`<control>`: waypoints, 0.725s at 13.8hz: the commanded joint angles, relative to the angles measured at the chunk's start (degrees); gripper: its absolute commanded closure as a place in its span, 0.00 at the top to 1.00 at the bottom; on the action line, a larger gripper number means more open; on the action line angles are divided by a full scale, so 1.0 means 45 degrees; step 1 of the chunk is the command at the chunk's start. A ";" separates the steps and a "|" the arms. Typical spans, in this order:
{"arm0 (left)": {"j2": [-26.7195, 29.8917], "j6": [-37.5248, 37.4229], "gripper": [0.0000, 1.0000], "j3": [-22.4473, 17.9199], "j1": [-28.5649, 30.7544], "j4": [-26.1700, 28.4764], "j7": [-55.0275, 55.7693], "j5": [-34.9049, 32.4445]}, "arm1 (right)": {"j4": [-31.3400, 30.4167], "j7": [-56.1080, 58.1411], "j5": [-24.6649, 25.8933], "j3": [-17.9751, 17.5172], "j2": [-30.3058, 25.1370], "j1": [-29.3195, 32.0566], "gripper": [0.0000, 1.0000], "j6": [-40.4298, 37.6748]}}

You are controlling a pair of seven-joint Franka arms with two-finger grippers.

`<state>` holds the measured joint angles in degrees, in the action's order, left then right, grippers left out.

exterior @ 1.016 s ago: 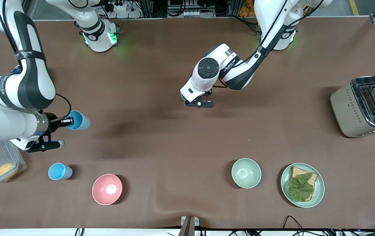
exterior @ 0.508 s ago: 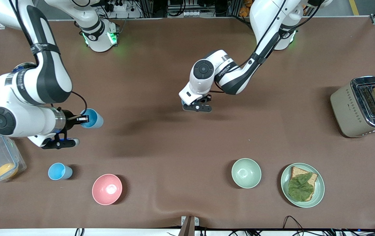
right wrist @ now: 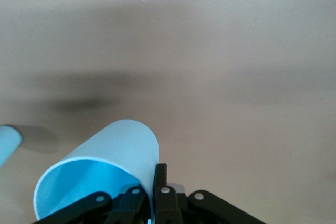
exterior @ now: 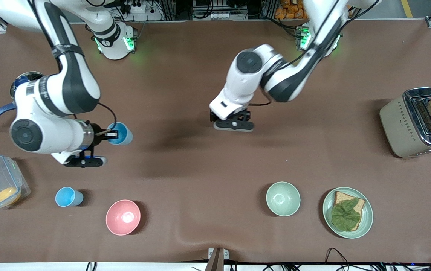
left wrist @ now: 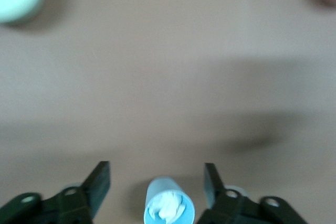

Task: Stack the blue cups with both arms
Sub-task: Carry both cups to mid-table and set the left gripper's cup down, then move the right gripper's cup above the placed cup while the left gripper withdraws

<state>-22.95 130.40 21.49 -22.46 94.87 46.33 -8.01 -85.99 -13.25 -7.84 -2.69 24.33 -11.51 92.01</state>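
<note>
Pinching the rim of a blue cup (exterior: 120, 133), the right gripper (exterior: 110, 134) carries it tipped on its side over the table (exterior: 185, 162) toward the middle. At mid-table the left gripper (left wrist: 156, 183) hangs with fingers (left wrist: 100, 179) spread wide above a second cup (left wrist: 169, 207) with white inside, clear of both sides. A third cup (exterior: 68, 197) stands upright near the front edge, beside a pink bowl (exterior: 123, 217).
</note>
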 commanded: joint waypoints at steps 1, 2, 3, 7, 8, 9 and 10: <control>0.0199 -0.2713 1.00 0.0028 0.0556 -0.2009 -0.0059 -0.0251 | -0.0167 -0.1521 -0.0250 0.0071 -0.0386 -0.1654 0.00 0.0331; 0.0237 -0.3598 1.00 0.0009 0.0636 -0.2560 -0.0525 -0.0252 | -0.0187 -0.2050 -0.0250 0.0071 -0.0386 -0.2222 0.00 0.0604; 0.0469 -0.3761 1.00 0.0047 0.0849 -0.2643 -0.0897 -0.0174 | -0.0187 -0.2442 -0.0250 0.0071 -0.0367 -0.2711 0.00 0.0839; 0.1408 -0.4638 1.00 0.0068 0.2292 -0.2682 -0.3549 0.0488 | -0.0343 -0.4374 -0.0191 0.0071 -0.0288 -0.4411 0.00 0.1737; 0.1448 -0.4970 1.00 0.0164 0.2799 -0.2702 -0.4485 0.0819 | -0.0440 -0.4863 -0.0230 0.0071 -0.0288 -0.4628 0.00 0.1856; 0.1487 -0.5225 1.00 0.0204 0.3153 -0.2760 -0.5172 0.1267 | -0.0557 -0.5371 -0.0269 0.0071 -0.0269 -0.4939 0.00 0.2070; 0.1526 -0.5537 1.00 0.0165 0.3311 -0.2916 -0.5410 0.1562 | -0.0694 -0.5975 -0.0405 0.0071 -0.0250 -0.5213 0.00 0.2343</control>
<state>-16.89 108.42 21.48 -9.96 82.54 26.04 -3.85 -87.00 -35.86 -8.51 -3.00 24.14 -33.05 100.49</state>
